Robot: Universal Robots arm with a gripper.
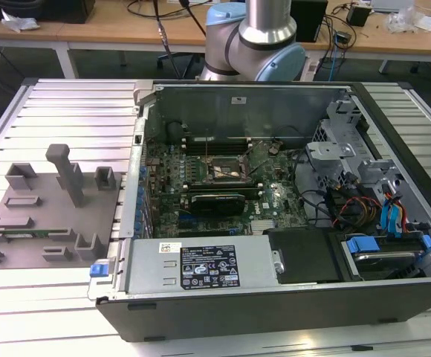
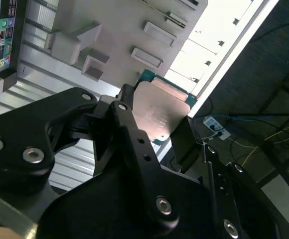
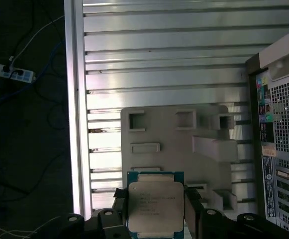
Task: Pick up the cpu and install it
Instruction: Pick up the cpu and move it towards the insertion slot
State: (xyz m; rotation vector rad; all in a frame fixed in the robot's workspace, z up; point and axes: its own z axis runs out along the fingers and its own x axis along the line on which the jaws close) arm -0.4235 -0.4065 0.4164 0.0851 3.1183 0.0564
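Hand (image 3: 155,215) pinching the cpu (image 3: 155,201) by two opposite edges, over grey fixture plate (image 3: 177,160)

A wooden desk (image 1: 104,30) strewn with cables (image 1: 156,22) spans 10 to 2 o'clock in the exterior view. A white power strip (image 3: 15,73) lies on dark floor (image 3: 25,164) in the first wrist view.

The tool (image 2: 155,119) hides two edges of the cpu (image 2: 159,107) in the second wrist view.
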